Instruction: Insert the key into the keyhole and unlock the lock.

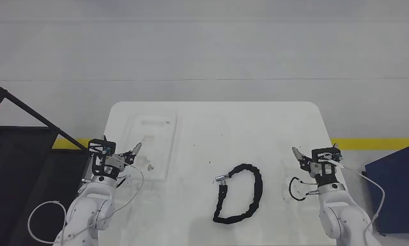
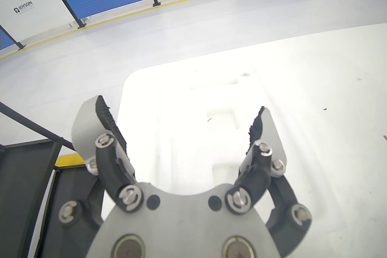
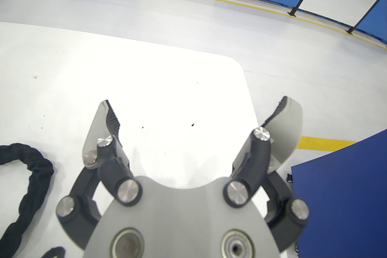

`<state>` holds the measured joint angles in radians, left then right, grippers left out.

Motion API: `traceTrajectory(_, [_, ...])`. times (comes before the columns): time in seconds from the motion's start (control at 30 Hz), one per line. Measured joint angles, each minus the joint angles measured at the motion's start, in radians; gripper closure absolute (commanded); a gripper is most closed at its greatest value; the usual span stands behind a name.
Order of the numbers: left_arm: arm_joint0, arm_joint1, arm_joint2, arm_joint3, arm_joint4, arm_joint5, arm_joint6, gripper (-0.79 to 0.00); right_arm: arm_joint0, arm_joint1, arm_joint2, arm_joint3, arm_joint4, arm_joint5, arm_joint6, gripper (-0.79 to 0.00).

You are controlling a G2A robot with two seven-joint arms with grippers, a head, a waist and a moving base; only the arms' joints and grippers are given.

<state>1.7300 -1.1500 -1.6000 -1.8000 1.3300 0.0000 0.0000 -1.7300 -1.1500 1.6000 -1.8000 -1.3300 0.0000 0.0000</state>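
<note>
Looking down from above, both tools are spread wide and carrying nothing. The left tool (image 1: 131,153) sits just beside a pale tray (image 1: 167,121). The right tool (image 1: 315,151) is well apart from the black chain lock (image 1: 246,193), which lies curled in the middle of the bench (image 1: 281,124). The metal lock end (image 1: 220,179) faces the tray side. A tiny pale thing at the tray's near end is probably the key (image 1: 148,165), though it is too small to be sure. I'd say fetching it comes first: pinch it by the head so the blade stays free, while the other tool steadies the lock end.

In the left wrist view, the left tool (image 2: 181,111) gapes over the tray (image 2: 223,83), which is so washed out that its rim barely shows. A dark speck (image 2: 208,119) lies ahead between the pads, and I cannot tell whether it is the key.

In the right wrist view, the right tool (image 3: 195,106) is released over bare bench (image 3: 169,83). The chain lock (image 3: 33,177) is cut off at the edge, so which way the keyhole faces can't be judged
</note>
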Motion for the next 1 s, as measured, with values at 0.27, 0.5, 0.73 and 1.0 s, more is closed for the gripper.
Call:
traceTrajectory(0.27, [0.0, 0.0, 0.0, 0.0, 0.0, 0.0, 0.0, -0.785, 0.0, 0.0, 0.0, 0.0, 0.0, 0.0, 0.0, -0.784])
traceTrajectory(0.5, [0.001, 0.006, -0.013, -0.049, 0.073, -0.034, 0.035, -0.785, 0.0, 0.0, 0.0, 0.0, 0.0, 0.0, 0.0, -0.785])
traceTrajectory(0.73, [0.036, 0.026, -0.09, -0.271, 0.329, -0.161, -0.11, -0.785, 0.0, 0.0, 0.0, 0.0, 0.0, 0.0, 0.0, -0.785])
traceTrajectory(1.0, [0.028, 0.041, -0.122, -0.503, 0.173, -0.526, -0.541, -0.785, 0.0, 0.0, 0.0, 0.0, 0.0, 0.0, 0.0, -0.785])
